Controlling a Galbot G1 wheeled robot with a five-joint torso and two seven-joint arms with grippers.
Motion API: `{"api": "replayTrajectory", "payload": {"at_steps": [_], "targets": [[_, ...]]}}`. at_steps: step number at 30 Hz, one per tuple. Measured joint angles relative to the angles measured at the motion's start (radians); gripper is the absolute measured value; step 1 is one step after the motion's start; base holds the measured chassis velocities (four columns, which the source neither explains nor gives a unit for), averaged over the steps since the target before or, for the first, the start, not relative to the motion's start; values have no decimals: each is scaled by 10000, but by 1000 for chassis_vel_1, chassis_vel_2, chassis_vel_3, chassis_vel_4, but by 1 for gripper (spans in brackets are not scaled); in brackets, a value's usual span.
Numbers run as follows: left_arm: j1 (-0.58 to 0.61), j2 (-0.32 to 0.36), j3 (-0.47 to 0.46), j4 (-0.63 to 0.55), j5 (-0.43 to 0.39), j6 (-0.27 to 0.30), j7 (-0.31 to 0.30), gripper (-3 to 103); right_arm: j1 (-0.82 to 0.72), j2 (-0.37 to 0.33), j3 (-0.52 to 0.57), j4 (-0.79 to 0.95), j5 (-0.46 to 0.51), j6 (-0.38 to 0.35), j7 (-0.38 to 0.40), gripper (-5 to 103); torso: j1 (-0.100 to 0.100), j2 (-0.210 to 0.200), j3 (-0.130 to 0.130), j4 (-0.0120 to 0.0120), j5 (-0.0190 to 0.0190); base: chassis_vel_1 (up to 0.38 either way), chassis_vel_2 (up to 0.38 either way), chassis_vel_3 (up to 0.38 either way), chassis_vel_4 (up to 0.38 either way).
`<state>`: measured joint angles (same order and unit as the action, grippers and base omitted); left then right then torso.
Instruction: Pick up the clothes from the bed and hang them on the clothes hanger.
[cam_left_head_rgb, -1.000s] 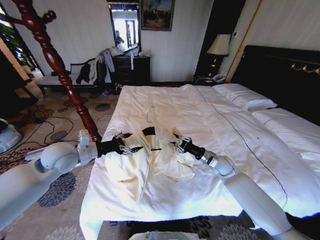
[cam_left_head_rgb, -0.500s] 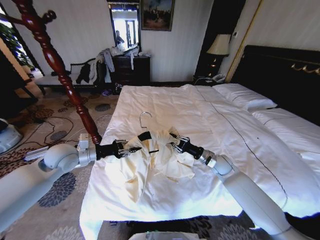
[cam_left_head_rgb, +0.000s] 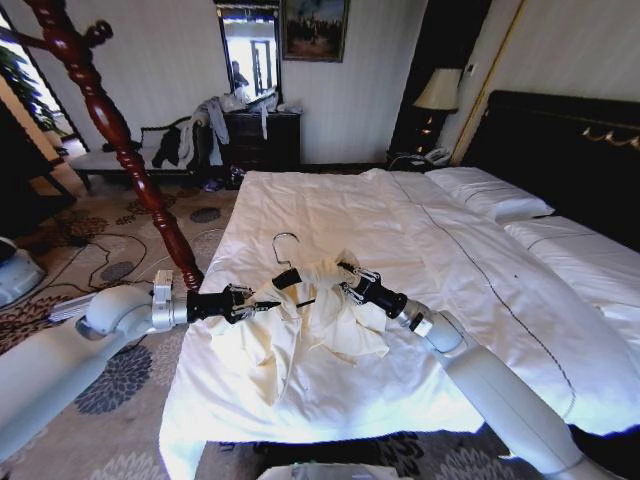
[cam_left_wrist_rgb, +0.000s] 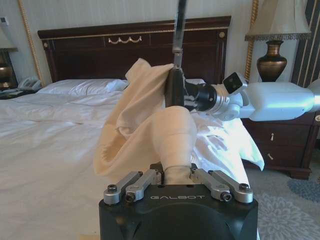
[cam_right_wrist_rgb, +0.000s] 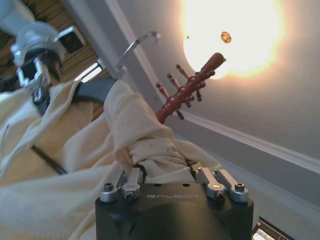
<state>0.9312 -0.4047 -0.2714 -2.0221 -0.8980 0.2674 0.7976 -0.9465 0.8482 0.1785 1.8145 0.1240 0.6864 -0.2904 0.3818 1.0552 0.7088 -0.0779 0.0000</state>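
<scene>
The cream shirt (cam_left_head_rgb: 300, 325) is draped over the black clothes hanger (cam_left_head_rgb: 290, 277), whose silver hook (cam_left_head_rgb: 283, 242) stands up above the bed (cam_left_head_rgb: 330, 205). My left gripper (cam_left_head_rgb: 245, 300) is shut on the shirt at the hanger's left end. My right gripper (cam_left_head_rgb: 350, 282) is opening on the shirt at the other end. In the left wrist view, cream fabric (cam_left_wrist_rgb: 150, 135) runs from my pinching fingers (cam_left_wrist_rgb: 142, 181) up to the hanger (cam_left_wrist_rgb: 175, 87). In the right wrist view the shirt (cam_right_wrist_rgb: 75, 155) bunches between the fingers (cam_right_wrist_rgb: 131, 182), under the hanger (cam_right_wrist_rgb: 97, 90). Most of the hanger is covered by cloth.
A tall reddish-brown wooden pole (cam_left_head_rgb: 120, 140) stands left of the bed, close to my left arm. Dark and grey garments (cam_left_head_rgb: 195, 135) lie on a bench by the far wall. Pillows (cam_left_head_rgb: 490, 190) and the dark headboard (cam_left_head_rgb: 560, 140) are at the right. Patterned carpet (cam_left_head_rgb: 110, 250) lies left.
The right gripper has risen slightly, the left gripper has gone down slightly, and the shirt and hanger have moved left. The hook now stands more upright, and the left gripper has drawn back toward the pole.
</scene>
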Motion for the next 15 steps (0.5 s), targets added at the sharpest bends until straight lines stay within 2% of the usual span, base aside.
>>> {"api": "replayTrajectory", "payload": {"at_steps": [1, 4, 6, 8, 9, 10, 11, 13, 14, 15], "targets": [[1, -8, -24, 2, 14, 1, -25, 18, -22, -16, -18, 45, 153, -6, 2, 42, 0, -1, 0, 0, -1, 0, 0, 0, 0], [-12, -37, -74, 10, 18, 0, -138, 18, -60, -51, -41, 111, 540, -8, -126, 47, 0, -1, 0, 1, 0, 0, 0, 0, 0], [-55, -110, -183, 89, 1, 61, -516, 18, -149, -155, -71, 253, 1345, 3, -659, 58, 0, -1, 0, -1, 2, 0, 0, 0, 0], [-75, -169, -257, 87, -41, 60, -648, 18, -275, -270, -135, 422, 2142, -113, -1035, 69, 0, 0, 0, 0, -1, 0, 0, 0, 0], [-75, -169, -257, 87, -41, 60, -648, 18, -275, -270, -135, 422, 2142, -113, -1035, 69, 0, 0, 0, 0, -1, 0, 0, 0, 0], [-87, -203, -303, 93, -63, 56, -709, 18, -372, -363, -185, 583, 2913, -242, -1340, 74, 0, 0, 0, 0, -1, 0, 0, 0, 0], [-94, -219, -326, 112, -70, 50, -743, 18, -435, -417, -208, 733, 3487, -359, -1613, 74, 0, -1, 0, -1, 0, 0, 0, 0, 0], [-101, -237, -362, 151, -76, 36, -783, 18, -515, -532, -241, 1083, 4437, -607, -2035, 85, 0, 0, 0, -2, 0, 0, 0, 0, 0], [-101, -237, -362, 151, -76, 36, -783, 18, -515, -532, -241, 1083, 4437, -607, -2035, 85, 0, 0, 0, -2, 0, 0, 0, 0, 0], [-101, -237, -381, 183, -78, 28, -807, 18, -534, -610, -244, 1372, 5161, -800, -2219, 90, 0, 0, 0, 1, -1, 0, 0, 0, 0]]}}
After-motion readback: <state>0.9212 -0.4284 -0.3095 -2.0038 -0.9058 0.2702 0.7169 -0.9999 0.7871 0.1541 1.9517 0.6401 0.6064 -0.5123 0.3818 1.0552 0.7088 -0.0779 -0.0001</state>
